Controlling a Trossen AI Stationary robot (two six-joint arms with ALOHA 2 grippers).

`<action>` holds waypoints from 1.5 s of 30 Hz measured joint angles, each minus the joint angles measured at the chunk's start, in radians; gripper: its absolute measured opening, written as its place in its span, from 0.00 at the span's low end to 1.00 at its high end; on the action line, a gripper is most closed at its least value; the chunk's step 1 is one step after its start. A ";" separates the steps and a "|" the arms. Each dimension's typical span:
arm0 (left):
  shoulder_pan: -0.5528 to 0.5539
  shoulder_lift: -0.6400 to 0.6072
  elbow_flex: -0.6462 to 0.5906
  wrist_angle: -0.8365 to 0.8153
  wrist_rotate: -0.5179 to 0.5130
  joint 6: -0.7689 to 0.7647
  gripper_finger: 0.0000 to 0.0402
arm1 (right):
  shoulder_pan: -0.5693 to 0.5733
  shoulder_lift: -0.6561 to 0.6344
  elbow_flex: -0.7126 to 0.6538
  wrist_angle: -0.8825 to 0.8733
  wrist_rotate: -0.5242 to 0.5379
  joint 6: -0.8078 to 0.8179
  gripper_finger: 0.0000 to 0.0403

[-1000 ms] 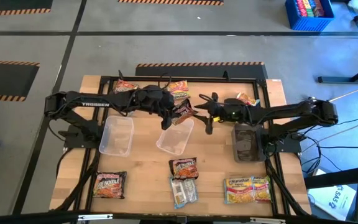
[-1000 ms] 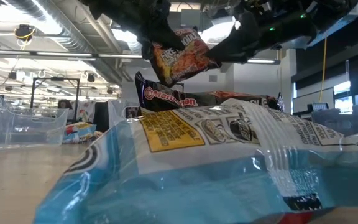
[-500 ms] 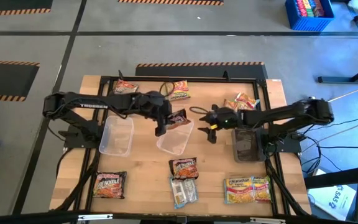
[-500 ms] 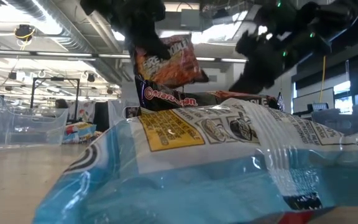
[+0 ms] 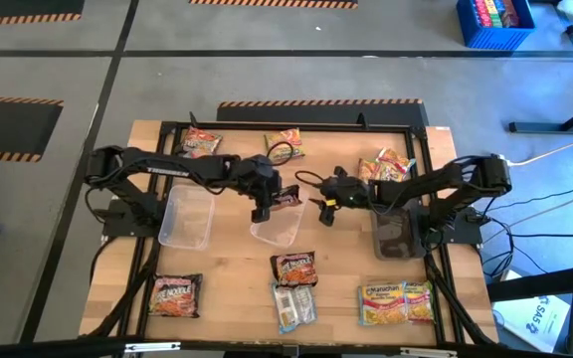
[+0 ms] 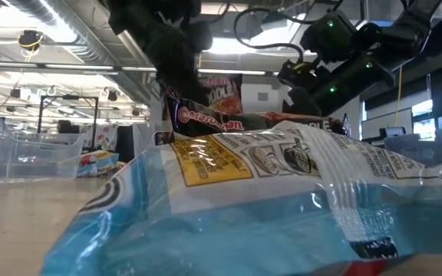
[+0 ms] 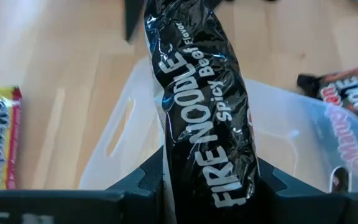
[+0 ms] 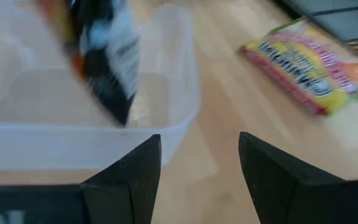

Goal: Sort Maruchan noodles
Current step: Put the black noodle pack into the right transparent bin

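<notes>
The left gripper (image 5: 264, 204) was pinched on a dark maroon Fire Noodle packet (image 7: 201, 106), which hung from its fingers right above the middle clear bin (image 5: 280, 223), the packet's free end pointing out past the bin's rim in the left wrist view. The right gripper (image 5: 324, 209) hovered just beside that same bin, on the side away from the left arm, with its fingers about half open and nothing between them; its wrist view looked past them at the bin wall and the hanging packet. Around the middle bin, a second clear bin (image 5: 187, 216) sat on the left arm's side, apparently empty, and a third bin (image 5: 394, 231) beyond the right gripper seemed to hold something dark, though what it held could not be made out. Other Maruchan noodles lay loose on the tabletop (image 5: 232, 261): an orange-red packet (image 5: 175, 294), another maroon one (image 5: 295, 268) and a light blue one (image 5: 293, 304) on the near side of the middle bin, a yellow-pink pair (image 5: 397, 302) farther toward the right arm, and several more beyond the bin's far side. The step in hand looked like dropping the maroon packet into the middle bin; the next move would call for lowering it a little and letting go so that it landed inside the walls rather than across the rim.
</notes>
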State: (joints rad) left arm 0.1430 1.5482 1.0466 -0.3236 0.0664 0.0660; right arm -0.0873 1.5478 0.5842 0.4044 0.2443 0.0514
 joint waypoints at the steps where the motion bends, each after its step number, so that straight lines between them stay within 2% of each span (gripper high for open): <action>1: 0.000 0.006 0.000 0.004 0.000 -0.001 0.31 | -0.001 0.000 0.000 0.001 0.015 -0.003 0.49; 5: 0.000 0.038 0.000 0.016 0.000 -0.002 0.31 | -0.008 0.000 0.000 0.019 0.053 -0.019 0.49; 11: -0.001 0.072 0.000 0.048 -0.002 0.030 0.31 | -0.053 0.000 0.000 0.043 0.010 -0.035 0.49; 16: -0.002 0.071 0.000 0.094 -0.001 0.172 0.31 | -0.078 0.000 0.000 0.049 -0.088 -0.056 0.49; 21: 0.010 0.091 0.002 0.102 -0.022 0.339 0.31 | -0.077 0.000 0.000 0.047 -0.134 -0.057 0.49; 26: 0.035 0.117 0.004 0.107 -0.038 0.359 0.31 | -0.077 -0.001 -0.001 -0.010 -0.129 -0.055 0.49; 28: 0.045 0.119 0.000 0.065 -0.078 0.329 0.31 | -0.077 -0.002 -0.001 -0.029 -0.128 -0.054 0.49; 32: 0.056 0.134 0.000 0.079 -0.149 0.261 0.31 | -0.077 -0.002 -0.001 -0.056 -0.133 -0.022 0.49; 39: 0.062 0.136 0.000 0.086 -0.300 0.028 0.31 | -0.077 -0.002 -0.001 -0.065 -0.164 -0.007 0.49; 41: 0.062 0.136 0.000 0.086 -0.324 -0.050 0.31 | -0.077 -0.002 -0.001 -0.066 -0.169 -0.007 0.49; 45: 0.058 0.136 0.000 0.103 -0.340 -0.115 0.31 | -0.077 -0.002 -0.001 -0.057 -0.216 -0.007 0.49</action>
State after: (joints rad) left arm 0.2008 1.6840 1.0466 -0.2206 -0.2738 -0.0485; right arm -0.1638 1.5463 0.5835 0.3470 0.0285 0.0448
